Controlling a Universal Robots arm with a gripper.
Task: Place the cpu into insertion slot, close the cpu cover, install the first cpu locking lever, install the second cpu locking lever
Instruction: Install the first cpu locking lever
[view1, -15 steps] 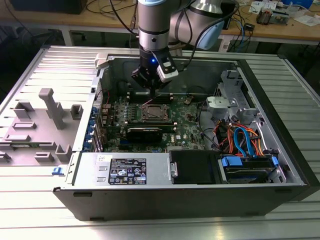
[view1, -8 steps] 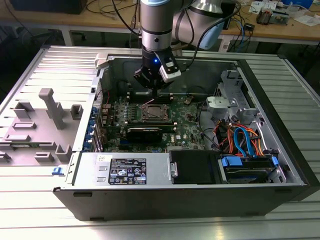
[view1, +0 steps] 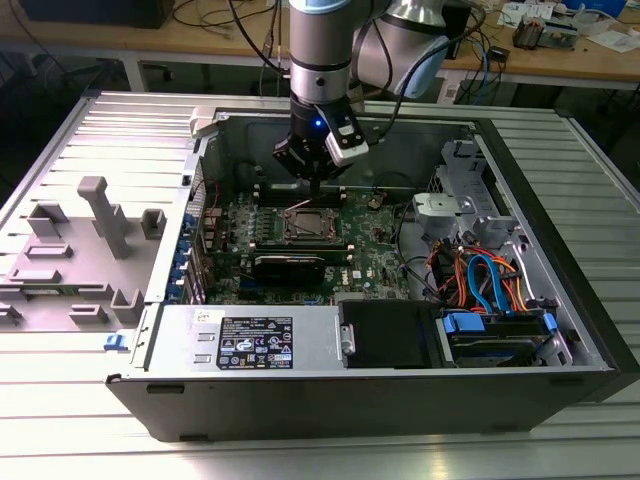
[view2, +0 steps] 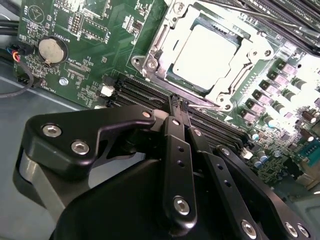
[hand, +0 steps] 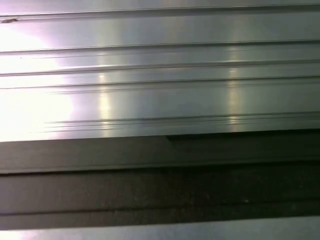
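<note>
On the exterior view's left, I see a grey plastic holder (view1: 95, 245) with blocks and posts, lying flat on the ribbed metal table (view1: 60, 420). Next to it sits the big open computer case (view1: 400, 395), and inside it I see the green circuit board (view1: 375, 255). My black gripper (view1: 312, 182) hangs down into the case, just above the square dark socket with a silver rim (view1: 305, 222). In the second wrist view, my gripper's fingers (view2: 176, 107) are pressed close together with nothing between them, and their tips are near the long black memory slots (view2: 142, 92) right beside the socket. The small flat square chip with the silvery-grey top (view2: 202, 54) already lies in the socket (view2: 150, 62). The thin silver metal frame plate (view2: 240, 75) lies down around the chip. I cannot tell how the locking levers stand. On the exterior view's right, I see orange and blue cables (view1: 485, 280) near the drive bays. In the first wrist view I see shiny ribbed metal (hand: 160, 75).
</note>
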